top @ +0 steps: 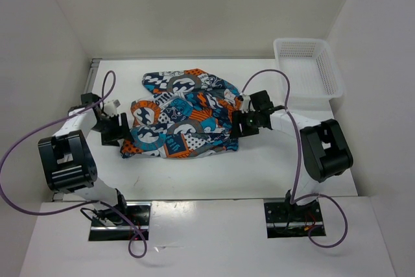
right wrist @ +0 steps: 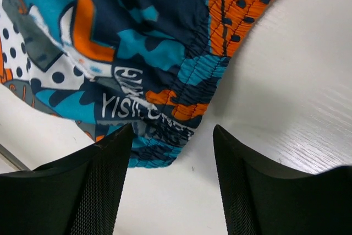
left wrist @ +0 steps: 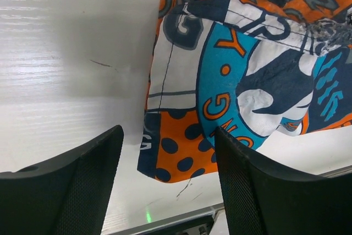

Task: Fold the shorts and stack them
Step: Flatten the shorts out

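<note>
The shorts [top: 185,115], in a busy teal, orange, navy and white print, lie crumpled in the middle of the white table. My left gripper [top: 118,128] is open at their left edge; in the left wrist view an orange dotted hem corner [left wrist: 179,152] lies on the table between the black fingers [left wrist: 82,191], untouched. My right gripper [top: 241,123] is open at their right edge; in the right wrist view the gathered elastic waistband [right wrist: 176,108] lies just ahead of the open fingers [right wrist: 258,196], free of them.
A white mesh basket [top: 306,66] stands at the back right of the table. White walls close in the left, back and right sides. Purple cables loop from both arms. The table's front edge [left wrist: 181,218] runs well clear of the left gripper.
</note>
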You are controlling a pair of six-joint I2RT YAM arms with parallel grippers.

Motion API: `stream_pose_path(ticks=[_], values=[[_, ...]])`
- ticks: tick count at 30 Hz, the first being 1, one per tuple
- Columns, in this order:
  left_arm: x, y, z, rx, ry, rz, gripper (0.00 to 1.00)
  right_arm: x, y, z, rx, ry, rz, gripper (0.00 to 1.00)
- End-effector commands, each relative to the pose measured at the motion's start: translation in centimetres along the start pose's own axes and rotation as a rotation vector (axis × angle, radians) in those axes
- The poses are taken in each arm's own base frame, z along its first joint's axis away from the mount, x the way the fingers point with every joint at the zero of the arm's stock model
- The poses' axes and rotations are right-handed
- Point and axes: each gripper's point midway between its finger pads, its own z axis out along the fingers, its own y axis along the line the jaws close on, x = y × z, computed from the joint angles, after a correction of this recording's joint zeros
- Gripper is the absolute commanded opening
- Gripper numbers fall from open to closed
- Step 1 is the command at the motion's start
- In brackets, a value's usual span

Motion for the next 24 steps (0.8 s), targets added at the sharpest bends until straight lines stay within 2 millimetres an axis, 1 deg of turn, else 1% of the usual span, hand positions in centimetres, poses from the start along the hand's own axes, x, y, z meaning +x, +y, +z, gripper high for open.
stream_pose_path(ticks=[1, 2, 3, 4, 6, 7, 8, 9, 10, 11, 12, 13, 14, 15, 16, 17, 19, 20, 21, 22, 23, 24], values=[[0.8, 0.0, 0.4, 0.019, 0.030, -0.016, 0.75, -0.8, -0.2, 0.9, -0.004, -0.042, 0.059, 0.66], [0.9, 0.1, 0.6, 0.020, 0.038, -0.020, 0.75, -0.6, -0.3, 1.2, -0.002, -0.032, 0.063, 0.68], [1.1, -0.2, 0.6, 0.033, 0.046, -0.023, 0.71, -0.8, -0.3, 1.2, -0.004, -0.040, 0.059, 0.68], [1.1, -0.4, 0.5, 0.045, 0.045, -0.024, 0.67, -0.6, -0.4, 1.4, -0.002, -0.031, 0.073, 0.68], [1.3, -0.4, 0.5, 0.046, 0.056, -0.028, 0.60, -0.8, -0.3, 1.8, -0.016, -0.038, 0.068, 0.62], [1.2, -0.5, 0.3, 0.046, 0.058, -0.029, 0.51, -0.8, -0.3, 1.8, -0.016, -0.038, 0.068, 0.58], [1.6, -0.5, 0.4, 0.048, 0.074, -0.036, 0.46, -1.1, -0.3, 1.8, -0.019, -0.052, 0.071, 0.54], [1.6, -0.5, 0.3, 0.049, 0.089, -0.041, 0.41, -0.9, -0.4, 2.0, -0.017, -0.044, 0.075, 0.43], [1.8, -0.6, 0.3, 0.049, 0.097, -0.045, 0.36, -0.9, -0.4, 2.0, -0.017, -0.044, 0.075, 0.38], [1.6, -0.5, 0.4, 0.050, 0.102, -0.047, 0.25, -1.0, -0.6, 2.0, -0.002, -0.047, 0.075, 0.33], [1.7, -0.5, 0.5, 0.051, 0.118, -0.054, 0.20, -1.0, -0.8, 2.0, 0.007, -0.048, 0.076, 0.24], [1.9, -0.4, 0.8, 0.052, 0.131, -0.059, 0.17, -1.0, -1.0, 2.0, 0.017, -0.050, 0.076, 0.20], [1.7, -0.2, 0.5, 0.050, 0.127, -0.067, 0.11, -1.0, -1.0, 2.0, 0.018, -0.050, 0.067, 0.15], [1.7, -0.2, 0.5, 0.051, 0.136, -0.071, 0.09, -1.4, -0.8, 2.0, 0.005, -0.056, 0.040, 0.06], [0.8, -0.3, 0.2, 0.049, 0.115, -0.062, 0.07, -2.1, -0.7, 1.8, 0.003, -0.071, 0.024, 0.01], [0.6, -0.9, -0.1, 0.083, 0.113, -0.065, 0.06, -2.4, -0.8, 1.7, 0.012, -0.074, 0.015, 0.00], [-0.1, -1.5, -0.5, 0.111, 0.099, -0.062, 0.03, -4.1, -0.6, 1.1, 0.018, -0.109, -0.039, 0.00], [-1.2, -2.0, -1.0, 0.130, 0.069, -0.050, 0.03, -4.9, -0.5, 0.9, 0.016, -0.125, -0.056, 0.00], [-1.9, -2.0, -1.3, 0.129, 0.051, -0.042, 0.03, -5.8, -0.4, 0.7, 0.016, -0.143, -0.085, 0.00], [-2.8, -2.4, -1.9, 0.138, 0.019, -0.028, 0.02, -8.2, 0.0, -0.2, 0.007, -0.193, -0.111, 0.00], [-3.9, -2.6, -2.6, 0.136, -0.014, -0.012, 0.02, -9.3, 0.3, -0.7, 0.006, -0.212, -0.128, 0.00], [-6.3, -2.9, -4.1, 0.129, -0.093, 0.024, 0.02, -12.9, 0.7, -2.5, 0.002, -0.288, -0.170, 0.00]])
